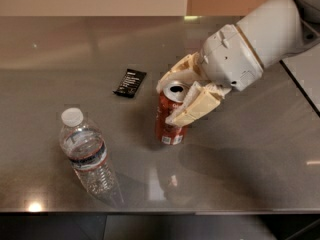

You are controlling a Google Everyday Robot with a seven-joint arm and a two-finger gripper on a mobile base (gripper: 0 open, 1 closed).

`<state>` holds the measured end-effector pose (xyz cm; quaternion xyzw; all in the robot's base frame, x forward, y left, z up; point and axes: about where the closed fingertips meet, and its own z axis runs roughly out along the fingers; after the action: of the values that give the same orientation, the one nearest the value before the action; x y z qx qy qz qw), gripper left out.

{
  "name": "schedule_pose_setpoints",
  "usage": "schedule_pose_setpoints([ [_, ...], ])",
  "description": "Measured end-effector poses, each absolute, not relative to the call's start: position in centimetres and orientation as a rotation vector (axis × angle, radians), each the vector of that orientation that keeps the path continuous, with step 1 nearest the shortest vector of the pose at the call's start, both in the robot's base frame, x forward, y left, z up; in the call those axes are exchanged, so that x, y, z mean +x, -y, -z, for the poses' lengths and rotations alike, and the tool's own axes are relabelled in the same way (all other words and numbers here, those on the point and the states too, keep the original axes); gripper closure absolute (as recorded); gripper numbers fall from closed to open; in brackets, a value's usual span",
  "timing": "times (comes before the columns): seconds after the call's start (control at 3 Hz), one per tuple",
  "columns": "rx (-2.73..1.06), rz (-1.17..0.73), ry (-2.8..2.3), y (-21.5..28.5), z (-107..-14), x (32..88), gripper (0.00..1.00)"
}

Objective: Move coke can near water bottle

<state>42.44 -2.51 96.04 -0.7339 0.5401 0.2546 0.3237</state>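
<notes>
The coke can [167, 122], red with a silver top and a white patch at its base, is held upright just above the middle of the steel table [240, 149]. My gripper [176, 98] comes in from the right and is shut on the can's upper part, one cream finger [195, 105] in front and one behind. The water bottle [85, 154], clear with a white cap and a dark label band, stands at the front left, apart from the can.
A flat black packet [130, 82] lies behind and left of the can. The table's front edge runs along the bottom, and its right edge shows at the far right next to a pale surface [305, 74].
</notes>
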Motion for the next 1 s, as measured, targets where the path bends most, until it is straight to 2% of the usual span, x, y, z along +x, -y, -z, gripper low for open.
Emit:
schedule_pose_setpoints([
  [0.67, -2.036, -0.713, -1.315, -1.0, -94.3, 37.5, 1.00],
  [1.0, -2.069, -0.731, -1.304, -2.4, -93.1, 36.7, 1.00],
])
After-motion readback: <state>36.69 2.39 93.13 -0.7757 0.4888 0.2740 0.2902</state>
